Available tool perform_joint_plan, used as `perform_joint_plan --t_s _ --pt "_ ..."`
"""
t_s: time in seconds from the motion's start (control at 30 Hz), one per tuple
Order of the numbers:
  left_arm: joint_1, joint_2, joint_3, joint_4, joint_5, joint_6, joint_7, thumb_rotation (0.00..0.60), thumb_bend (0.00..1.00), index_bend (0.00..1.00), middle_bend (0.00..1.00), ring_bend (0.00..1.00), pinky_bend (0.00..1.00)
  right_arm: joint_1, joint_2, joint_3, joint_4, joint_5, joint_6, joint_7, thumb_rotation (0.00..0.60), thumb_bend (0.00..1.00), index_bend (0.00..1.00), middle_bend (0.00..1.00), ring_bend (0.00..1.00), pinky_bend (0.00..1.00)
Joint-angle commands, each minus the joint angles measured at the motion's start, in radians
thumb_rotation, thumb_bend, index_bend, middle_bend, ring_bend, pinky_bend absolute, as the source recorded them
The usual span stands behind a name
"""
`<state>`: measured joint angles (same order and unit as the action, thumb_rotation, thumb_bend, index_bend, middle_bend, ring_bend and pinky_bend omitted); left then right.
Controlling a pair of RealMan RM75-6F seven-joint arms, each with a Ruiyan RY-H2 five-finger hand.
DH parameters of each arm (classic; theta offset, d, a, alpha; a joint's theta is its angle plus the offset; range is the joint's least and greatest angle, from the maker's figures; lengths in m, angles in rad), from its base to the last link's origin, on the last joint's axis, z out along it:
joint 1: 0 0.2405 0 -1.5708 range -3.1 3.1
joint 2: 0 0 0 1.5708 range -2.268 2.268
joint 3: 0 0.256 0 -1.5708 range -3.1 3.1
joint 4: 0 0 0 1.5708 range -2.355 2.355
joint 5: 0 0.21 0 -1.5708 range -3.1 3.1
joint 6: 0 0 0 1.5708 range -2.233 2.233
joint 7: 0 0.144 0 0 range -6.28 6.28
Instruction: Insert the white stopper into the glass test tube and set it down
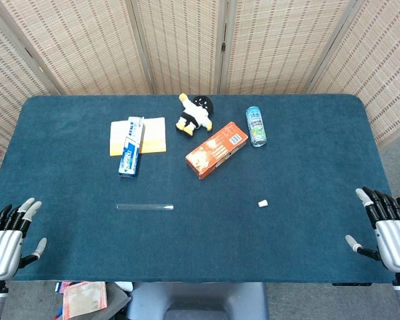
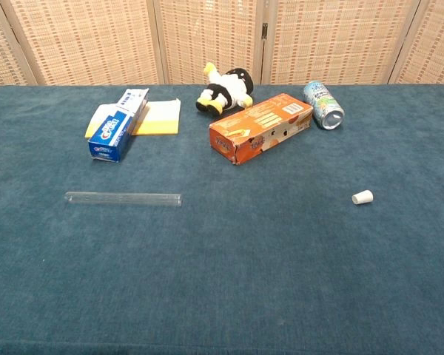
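Observation:
A clear glass test tube (image 1: 145,207) (image 2: 123,199) lies flat on the blue tablecloth, left of centre, with its length running left to right. The small white stopper (image 1: 263,203) (image 2: 362,197) lies on its side to the right, well apart from the tube. My left hand (image 1: 7,243) hovers at the table's front left corner with fingers spread and nothing in it. My right hand (image 1: 385,230) is at the front right corner, fingers apart and empty. Neither hand shows in the chest view.
Toward the back lie a blue toothpaste box (image 1: 131,155) on a yellow pad (image 1: 153,135), a penguin plush toy (image 1: 195,114), an orange carton (image 1: 216,149) and a can (image 1: 256,126) on its side. Woven screens stand behind the table.

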<state>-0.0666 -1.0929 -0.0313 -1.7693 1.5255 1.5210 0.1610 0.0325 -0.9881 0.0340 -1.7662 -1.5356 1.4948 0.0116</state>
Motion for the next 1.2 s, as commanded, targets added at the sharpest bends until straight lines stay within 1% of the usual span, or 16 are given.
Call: perform_joint_plan --t_s 0.03,0.17,0.3,0.8,0.87,0.93,1.0,1.1,1.2 --pt "0.001 -0.001 -0.001 0.001 0.003 0.005 -0.003 0.6 0.34 0.1 0.06 0.11 0.02 -0.001 -0.001 0.0 0.001 -0.005 0.005 0.002 0.6 0.2 0.0 0.06 0.0 0.05" --pt "0.003 -0.001 0.001 0.003 0.005 0.008 -0.004 0.6 0.34 0.1 0.06 0.11 0.02 -0.003 -0.002 0.001 0.003 -0.009 0.014 0.004 0.6 0.2 0.0 0.06 0.0 0.05" --pt "0.005 -0.001 0.001 0.002 0.006 0.01 -0.005 0.6 0.34 0.1 0.06 0.11 0.02 -0.005 -0.003 0.003 0.006 -0.015 0.023 0.007 0.6 0.2 0.0 0.07 0.0 0.08" --pt "-0.016 0.008 -0.022 0.004 0.007 0.003 -0.022 0.6 0.34 0.1 0.06 0.11 0.03 0.005 0.008 0.018 0.0 -0.034 0.039 -0.016 0.6 0.2 0.0 0.07 0.01 0.08" --pt "-0.032 0.011 -0.032 0.004 0.015 -0.006 -0.036 0.6 0.34 0.1 0.08 0.15 0.07 0.009 0.01 0.023 -0.001 -0.031 0.038 -0.017 0.6 0.2 0.0 0.07 0.01 0.08" --pt "-0.052 0.013 -0.043 0.002 0.023 -0.022 -0.04 0.6 0.34 0.11 0.13 0.2 0.13 0.014 0.011 0.027 -0.003 -0.031 0.035 -0.02 0.6 0.2 0.0 0.08 0.01 0.08" --pt "-0.078 0.016 -0.054 -0.004 0.031 -0.045 -0.042 0.6 0.34 0.13 0.2 0.27 0.22 0.018 0.011 0.03 -0.003 -0.031 0.032 -0.021 0.6 0.2 0.0 0.08 0.01 0.08" --pt "-0.135 0.02 -0.071 -0.019 0.041 -0.11 -0.047 0.6 0.34 0.15 0.32 0.39 0.4 0.027 0.014 0.034 -0.005 -0.029 0.023 -0.022 0.6 0.2 0.0 0.08 0.01 0.08" --pt "-0.2 0.014 -0.094 -0.03 0.044 -0.182 -0.027 0.6 0.34 0.17 0.41 0.47 0.55 0.034 0.018 0.036 -0.008 -0.03 0.014 -0.027 0.6 0.2 0.0 0.09 0.01 0.08"
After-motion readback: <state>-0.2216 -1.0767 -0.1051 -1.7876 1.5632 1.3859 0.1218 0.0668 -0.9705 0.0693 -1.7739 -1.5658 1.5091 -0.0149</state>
